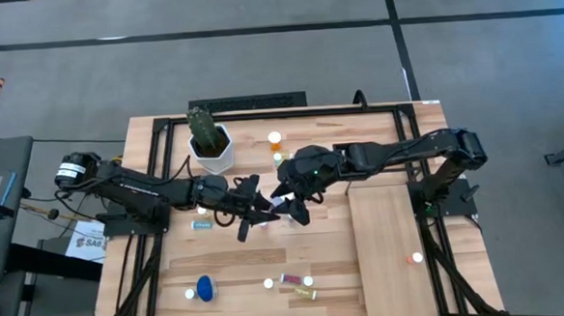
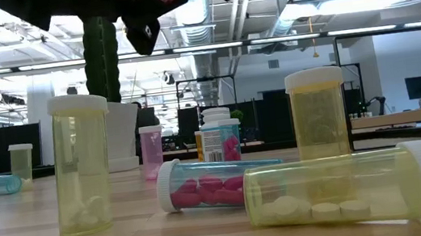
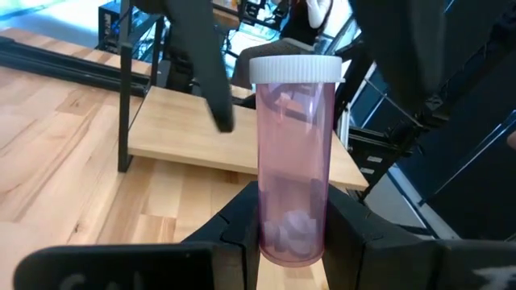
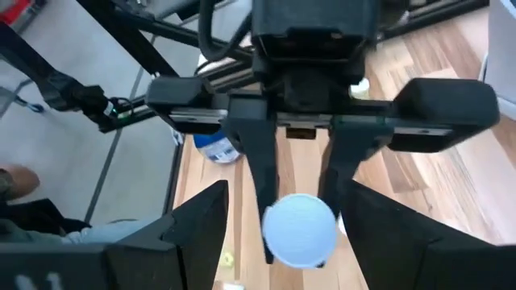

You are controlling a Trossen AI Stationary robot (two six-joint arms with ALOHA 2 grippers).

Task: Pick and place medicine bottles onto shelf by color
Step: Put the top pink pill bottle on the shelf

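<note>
My left gripper (image 3: 292, 211) is shut on a pink medicine bottle (image 3: 292, 137) with a white cap (image 4: 298, 229), held in the air over the table's middle (image 1: 268, 212). My right gripper (image 4: 286, 197) is open. It faces the left gripper, with a finger on either side of the bottle's cap end and a gap to each. The shelf (image 1: 388, 240), a pale plywood panel, lies at the table's right with one orange bottle (image 1: 415, 258) on it. My left gripper pinches the pink bottle's bottom end (image 3: 292, 234) between its two fingers (image 3: 242, 217). The bottle lies along the fingers, with its capped end pointing away toward my right gripper. It is lifted clear of the table.
A white pot with a cactus (image 1: 211, 142) stands at the far left. Loose bottles lie around: orange (image 1: 275, 139) at the far middle, teal (image 1: 203, 223) under my left arm, and blue (image 1: 205, 288), teal (image 1: 293, 278) and yellow (image 1: 304, 292) near the front edge.
</note>
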